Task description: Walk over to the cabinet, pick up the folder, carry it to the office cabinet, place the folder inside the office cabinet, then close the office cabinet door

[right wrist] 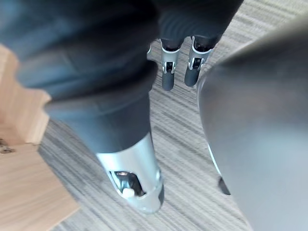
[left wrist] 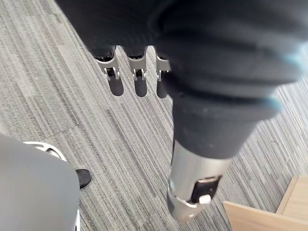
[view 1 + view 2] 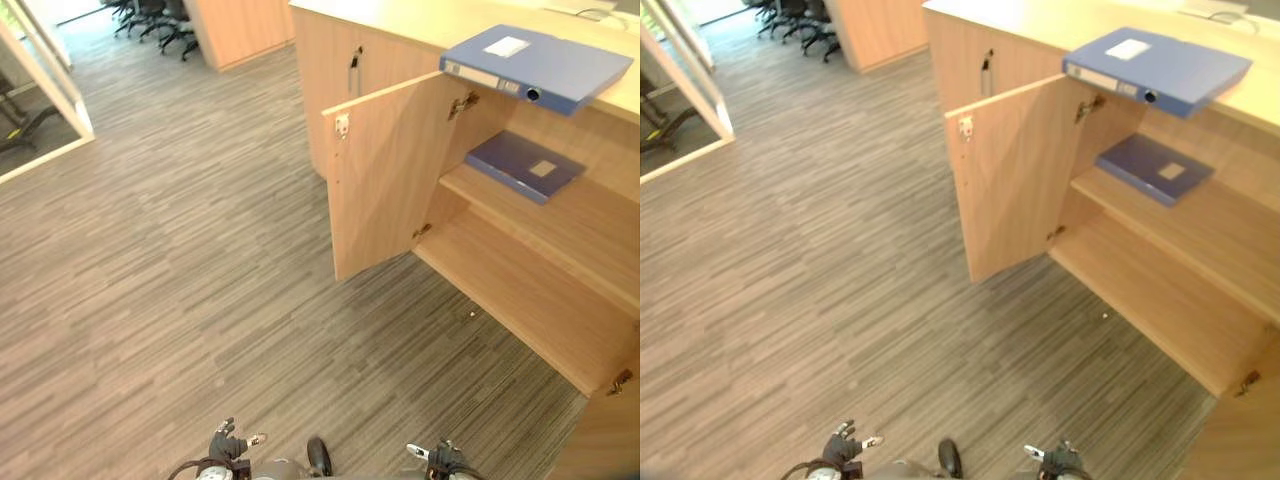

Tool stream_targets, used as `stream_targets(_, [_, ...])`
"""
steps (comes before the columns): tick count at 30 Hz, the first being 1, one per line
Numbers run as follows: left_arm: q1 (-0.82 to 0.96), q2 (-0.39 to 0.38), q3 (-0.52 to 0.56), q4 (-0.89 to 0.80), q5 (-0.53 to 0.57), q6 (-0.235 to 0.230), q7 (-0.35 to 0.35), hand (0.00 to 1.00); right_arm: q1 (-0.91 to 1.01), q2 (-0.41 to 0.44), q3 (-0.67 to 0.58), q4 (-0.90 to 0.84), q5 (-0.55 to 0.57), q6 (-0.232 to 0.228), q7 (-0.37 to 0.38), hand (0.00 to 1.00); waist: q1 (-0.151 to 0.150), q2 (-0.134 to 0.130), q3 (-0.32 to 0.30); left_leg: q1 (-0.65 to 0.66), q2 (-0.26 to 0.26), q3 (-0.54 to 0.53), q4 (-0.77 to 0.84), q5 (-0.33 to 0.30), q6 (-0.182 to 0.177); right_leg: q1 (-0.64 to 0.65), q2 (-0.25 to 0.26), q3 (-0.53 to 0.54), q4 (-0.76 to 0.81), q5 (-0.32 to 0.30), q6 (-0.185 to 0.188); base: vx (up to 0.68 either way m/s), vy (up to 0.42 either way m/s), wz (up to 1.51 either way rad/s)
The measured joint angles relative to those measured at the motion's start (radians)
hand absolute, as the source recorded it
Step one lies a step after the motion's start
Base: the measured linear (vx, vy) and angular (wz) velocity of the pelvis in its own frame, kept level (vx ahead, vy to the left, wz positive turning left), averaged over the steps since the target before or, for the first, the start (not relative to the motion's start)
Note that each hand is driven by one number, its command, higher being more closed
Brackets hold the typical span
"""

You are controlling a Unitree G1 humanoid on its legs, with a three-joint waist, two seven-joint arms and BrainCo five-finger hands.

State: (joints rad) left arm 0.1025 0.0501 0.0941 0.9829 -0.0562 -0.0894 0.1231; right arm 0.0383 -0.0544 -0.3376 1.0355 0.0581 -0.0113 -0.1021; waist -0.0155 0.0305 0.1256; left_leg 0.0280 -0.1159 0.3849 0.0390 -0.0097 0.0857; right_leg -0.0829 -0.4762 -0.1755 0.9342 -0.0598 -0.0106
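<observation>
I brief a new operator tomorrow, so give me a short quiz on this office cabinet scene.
1. True or false: the cabinet door stands open.
2. Where does the box folder lie? A) on the floor; B) on the cabinet top, jutting over its front edge; C) on the lowest board inside.
3. Fill in: the flat blue folder lies on the ______ shelf inside.
Key: 1 true; 2 B; 3 upper.

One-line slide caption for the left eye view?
Blue folder overhangs the cabinet top above the open door; second folder on the shelf; left hand and right hand low, open.
</observation>
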Motion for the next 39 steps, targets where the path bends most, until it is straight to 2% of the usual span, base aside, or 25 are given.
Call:
stream_targets(1, [0.001, 0.002, -0.002, 0.008, 0.004, 0.002, 0.000, 0.00, 0.001, 0.000, -0.010, -0.002, 0.001, -0.001, 0.000, 0.00, -0.012, 0.002, 0.001, 0.035, 0.002, -0.003, -0.016, -0.002, -0.003, -0.005, 0.003, -0.057, 0.013, -0.034, 0.022, 0.21, 0.121, -0.04])
stream_targets(2, [0.001, 0.005, -0.011, 0.009, 0.003, 0.003, 0.001, 0.00, 0.001, 0.006, -0.017, -0.001, 0.003, -0.001, 0.000, 0.00, -0.020, 0.005, 0.009, 0.076, 0.016, -0.004, -0.024, -0.007, -0.009, -0.006, 0.038, -0.147, -0.030, -0.099, 0.059, 0.19, 0.076, -0.05])
stream_targets(3, [0.002, 0.007, -0.012, 0.009, 0.003, 0.003, 0.001, 0.00, 0.001, 0.012, -0.023, -0.002, 0.005, -0.001, 0.000, 0.00, -0.021, 0.006, 0.011, 0.086, 0.025, -0.003, -0.025, -0.008, -0.011, -0.007, 0.057, -0.182, -0.063, -0.119, 0.067, 0.20, -0.012, -0.08])
stream_targets(5, [0.001, 0.002, 0.012, 0.006, -0.005, 0.003, 0.004, 0.00, -0.003, 0.027, -0.027, -0.002, 0.009, -0.009, -0.002, 0.00, -0.020, 0.000, 0.025, 0.126, 0.050, 0.010, -0.037, -0.028, -0.021, -0.018, 0.123, -0.304, -0.206, -0.147, 0.062, 0.14, -0.076, -0.21])
stream_targets(7, [0.000, -0.020, 0.048, 0.005, -0.012, 0.003, 0.007, 0.00, -0.005, 0.029, -0.026, 0.000, 0.041, -0.010, -0.004, 0.00, -0.018, 0.004, 0.023, 0.130, 0.073, 0.044, -0.050, -0.036, -0.040, -0.001, 0.160, -0.350, -0.283, -0.165, 0.073, 0.09, -0.099, -0.67])
stream_targets(8, [-0.002, -0.029, 0.067, 0.009, -0.014, 0.005, 0.008, 0.00, -0.009, 0.036, -0.026, -0.002, 0.053, -0.011, -0.007, 0.00, -0.015, 0.000, 0.021, 0.123, 0.080, 0.069, -0.062, -0.031, -0.054, 0.011, 0.185, -0.400, -0.359, -0.184, 0.050, 0.09, -0.121, -0.90])
stream_targets(10, [-0.016, -0.039, 0.088, 0.007, -0.010, 0.010, 0.007, 0.00, -0.010, 0.038, -0.034, -0.003, 0.081, -0.011, -0.013, 0.00, -0.016, -0.002, 0.038, 0.125, 0.087, 0.106, -0.086, -0.023, -0.063, 0.030, 0.197, -0.511, -0.428, -0.201, 0.035, 0.08, -0.152, -0.66])
stream_targets(12, [-0.021, -0.045, 0.096, -0.003, -0.010, 0.012, 0.006, 0.00, 0.006, 0.035, -0.039, -0.011, 0.081, -0.010, -0.023, 0.00, -0.027, -0.005, 0.035, 0.139, 0.105, 0.116, -0.108, -0.005, -0.093, 0.057, 0.227, -0.566, -0.473, -0.207, 0.025, 0.11, -0.197, -0.21])
stream_targets(15, [-0.017, -0.068, 0.094, -0.027, -0.010, 0.013, 0.001, 0.00, 0.028, 0.046, -0.068, -0.012, 0.079, -0.009, -0.023, 0.00, -0.026, -0.003, 0.007, 0.152, 0.129, 0.130, -0.123, -0.008, -0.118, 0.097, 0.293, -0.565, -0.577, -0.207, 0.017, 0.10, -0.133, -0.11])
stream_targets(18, [-0.013, -0.067, 0.087, -0.032, -0.010, 0.014, 0.000, 0.00, 0.036, 0.064, -0.075, -0.020, 0.082, -0.010, -0.023, 0.00, -0.031, -0.004, -0.006, 0.161, 0.156, 0.165, -0.080, -0.037, -0.144, 0.132, 0.333, -0.547, -0.643, -0.195, 0.014, 0.09, -0.065, -0.25])
stream_targets(21, [-0.002, -0.061, 0.090, -0.076, -0.011, 0.017, 0.000, 0.00, 0.041, 0.079, -0.070, -0.026, 0.089, -0.010, -0.024, 0.00, -0.030, -0.018, -0.014, 0.057, 0.269, 0.206, 0.282, -0.176, -0.144, 0.186, 0.389, -0.499, -0.766, -0.147, 0.013, 0.15, -0.174, -0.63])
stream_targets(22, [0.017, -0.062, 0.105, -0.112, -0.010, 0.020, -0.001, 0.00, 0.050, 0.079, -0.068, -0.029, 0.094, -0.010, -0.024, 0.00, -0.022, -0.014, -0.014, -0.010, 0.383, 0.233, 0.577, -0.209, -0.116, 0.222, 0.421, -0.447, -0.798, -0.140, 0.011, 0.23, -0.182, -1.19])
stream_targets(23, [0.029, -0.063, 0.108, -0.123, -0.010, 0.020, -0.002, 0.00, 0.064, 0.075, -0.060, -0.035, 0.103, -0.009, -0.026, 0.00, -0.019, -0.004, -0.019, -0.037, 0.455, 0.234, 0.729, -0.193, -0.092, 0.250, 0.444, -0.415, -0.816, -0.140, 0.010, 0.21, -0.092, -1.19])
stream_targets(24, [0.039, -0.063, 0.108, -0.132, -0.010, 0.020, -0.002, 0.00, 0.073, 0.074, -0.052, -0.045, 0.106, -0.009, -0.026, 0.00, -0.013, 0.002, -0.023, -0.056, 0.499, 0.232, 0.824, -0.164, -0.066, 0.269, 0.459, -0.389, -0.828, -0.141, 0.009, 0.27, 0.029, -1.26])
stream_targets(25, [0.052, -0.058, 0.106, -0.139, -0.013, 0.020, -0.002, 0.00, 0.078, 0.065, -0.047, -0.053, 0.105, -0.007, -0.033, 0.00, 0.001, 0.004, -0.027, -0.102, 0.573, 0.222, 0.994, -0.137, -0.063, 0.303, 0.470, -0.314, -0.846, -0.145, 0.000, 0.29, 0.059, -1.16])
stream_targets(26, [0.052, -0.057, 0.106, -0.142, -0.015, 0.020, -0.002, 0.00, 0.076, 0.059, -0.038, -0.053, 0.104, -0.006, -0.037, 0.00, 0.005, 0.002, -0.026, -0.122, 0.577, 0.204, 1.017, -0.164, -0.065, 0.314, 0.465, -0.287, -0.850, -0.146, -0.001, 0.34, 0.099, -1.40])
stream_targets(28, [0.044, -0.049, 0.105, -0.149, -0.023, 0.019, -0.002, 0.00, 0.049, 0.048, -0.022, -0.047, 0.097, -0.006, -0.039, 0.00, 0.015, -0.005, -0.017, -0.208, 0.535, 0.135, 0.977, -0.225, -0.077, 0.310, 0.428, -0.215, -0.849, -0.144, 0.002, 0.21, 0.110, -1.16])
stream_targets(29, [0.049, -0.038, 0.107, -0.149, -0.028, 0.019, -0.001, 0.00, 0.025, 0.047, -0.021, -0.028, 0.096, -0.005, -0.038, 0.00, 0.023, -0.014, -0.008, -0.256, 0.464, 0.069, 0.853, -0.244, -0.082, 0.309, 0.377, -0.162, -0.839, -0.141, 0.008, 0.21, 0.193, -1.07])
stream_targets(30, [0.056, -0.038, 0.109, -0.150, -0.029, 0.018, -0.001, 0.00, 0.019, 0.047, -0.018, -0.021, 0.096, -0.006, -0.038, 0.00, 0.027, -0.017, -0.007, -0.271, 0.430, 0.038, 0.792, -0.248, -0.090, 0.311, 0.356, -0.142, -0.836, -0.140, 0.008, 0.22, 0.226, -1.21])
stream_targets(31, [0.060, -0.040, 0.114, -0.156, -0.036, 0.011, 0.001, 0.00, 0.016, 0.047, -0.014, -0.018, 0.095, -0.005, -0.038, 0.00, 0.039, -0.015, -0.005, -0.293, 0.367, -0.036, 0.642, -0.238, -0.107, 0.314, 0.318, -0.116, -0.829, -0.140, 0.010, 0.31, 0.388, -0.92])
stream_targets(32, [0.062, -0.045, 0.117, -0.156, -0.036, 0.009, 0.002, 0.00, 0.015, 0.047, -0.005, -0.018, 0.091, -0.005, -0.037, 0.00, 0.047, -0.004, -0.001, -0.285, 0.307, -0.131, 0.436, -0.185, -0.137, 0.318, 0.294, -0.100, -0.824, -0.140, 0.025, 0.28, 0.372, -0.90])
stream_targets(33, [0.068, -0.053, 0.119, -0.156, -0.036, 0.008, 0.002, 0.00, 0.016, 0.039, 0.010, -0.021, 0.088, -0.006, -0.037, 0.00, 0.050, 0.012, -0.001, -0.268, 0.294, -0.182, 0.320, -0.126, -0.142, 0.321, 0.292, -0.090, -0.821, -0.140, 0.046, 0.36, 0.466, -0.89])
stream_targets(34, [0.057, -0.058, 0.140, -0.151, -0.049, 0.003, 0.002, 0.00, 0.014, 0.049, 0.034, -0.015, 0.079, -0.003, -0.035, 0.00, 0.059, 0.001, 0.003, -0.239, 0.270, -0.186, 0.296, -0.004, -0.173, 0.333, 0.267, -0.076, -0.824, -0.149, 0.088, 0.28, 0.320, -0.68])
stream_targets(36, [0.031, -0.054, 0.139, -0.154, -0.042, 0.002, 0.003, 0.00, 0.012, 0.063, 0.060, -0.046, 0.078, -0.004, -0.028, 0.00, 0.055, -0.015, 0.013, -0.231, 0.258, -0.171, 0.309, -0.026, -0.158, 0.305, 0.278, -0.066, -0.820, -0.138, 0.090, 0.20, 0.212, -0.45])
stream_targets(39, [0.025, -0.051, 0.142, -0.149, -0.036, 0.003, 0.001, 0.00, 0.011, 0.075, 0.060, -0.062, 0.079, -0.010, -0.026, 0.00, 0.055, -0.022, 0.018, -0.213, 0.239, -0.156, 0.356, -0.073, -0.131, 0.309, 0.255, -0.042, -0.834, -0.090, 0.099, 0.12, 0.131, -0.38])
